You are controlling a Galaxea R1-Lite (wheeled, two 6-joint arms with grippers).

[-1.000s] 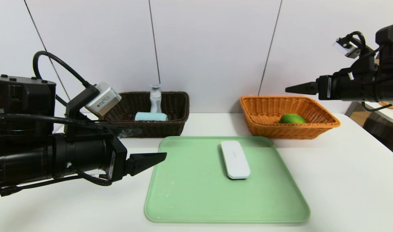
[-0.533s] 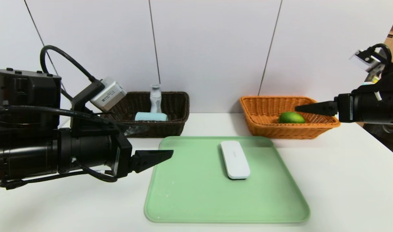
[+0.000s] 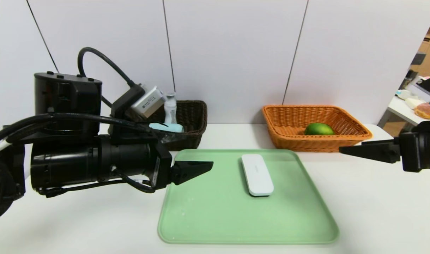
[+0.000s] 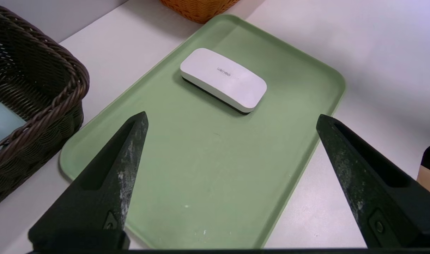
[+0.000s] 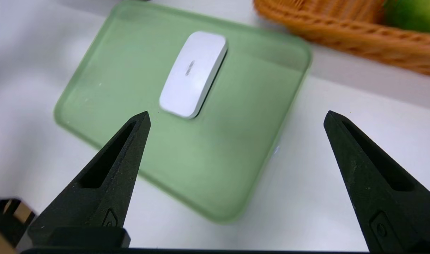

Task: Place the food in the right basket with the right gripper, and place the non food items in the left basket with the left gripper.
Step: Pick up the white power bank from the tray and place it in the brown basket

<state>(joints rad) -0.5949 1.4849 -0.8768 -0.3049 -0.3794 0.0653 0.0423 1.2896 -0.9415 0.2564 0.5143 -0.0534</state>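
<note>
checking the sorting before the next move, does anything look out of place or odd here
Only one thing is unsorted: the white case lies flat on the green tray. The lime sits in the orange basket; bottle and cup in the dark basket. Nothing looks spilled or damaged.

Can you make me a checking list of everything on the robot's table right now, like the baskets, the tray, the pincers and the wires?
Surface: white table with a green tray in the middle.
Job's things: green fruit lies in the orange basket. Clear bottle and blue cup sit in the dark brown basket. White case lies flat on the tray, not yet sorted.
Clutter: nothing seen on the table.
Pincers: left pincer open, empty, over the tray's left edge, aimed toward the case. Right pincer open, empty, near the table's right edge in front of the orange basket.
Cables: black cable loops above the left arm.
Surroundings: white wall panels; a side table with a doughnut at far right.
</note>
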